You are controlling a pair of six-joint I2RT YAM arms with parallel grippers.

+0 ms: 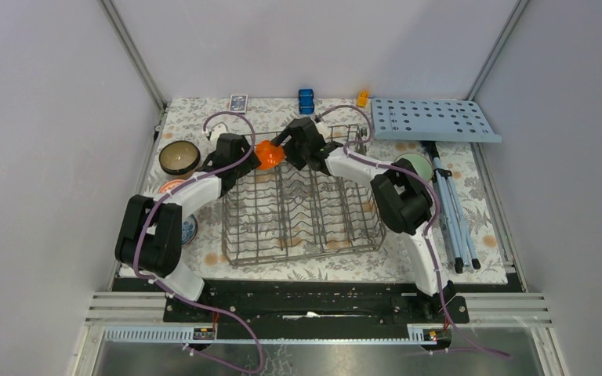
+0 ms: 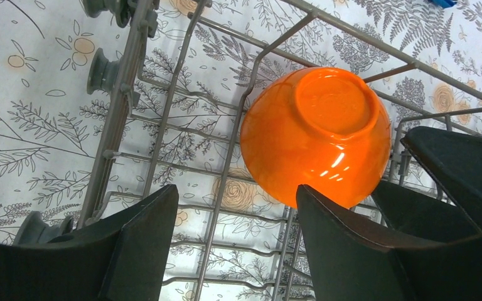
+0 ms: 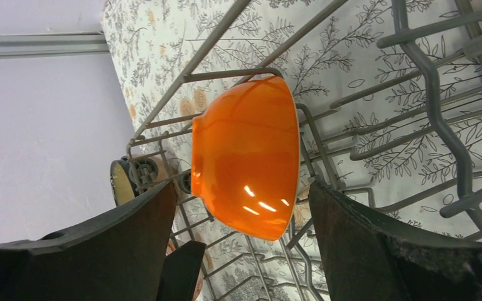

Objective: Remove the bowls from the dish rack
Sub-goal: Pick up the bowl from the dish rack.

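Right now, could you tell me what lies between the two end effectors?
The orange bowl, on edge in the dish rack, between left end effector and right end effector, as the top view shows.

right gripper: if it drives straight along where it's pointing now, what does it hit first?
The orange bowl. It stands on edge in the dish rack, dead ahead of the right gripper and centred on its open jaws. Depth is hard to judge, but nothing shows in front of the bowl.

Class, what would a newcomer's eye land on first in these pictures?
The bright orange bowl, tipped on its side at the far left corner of the dish rack. The left gripper and right gripper flank it, jaws open. A light-blue board with holes sits far right.
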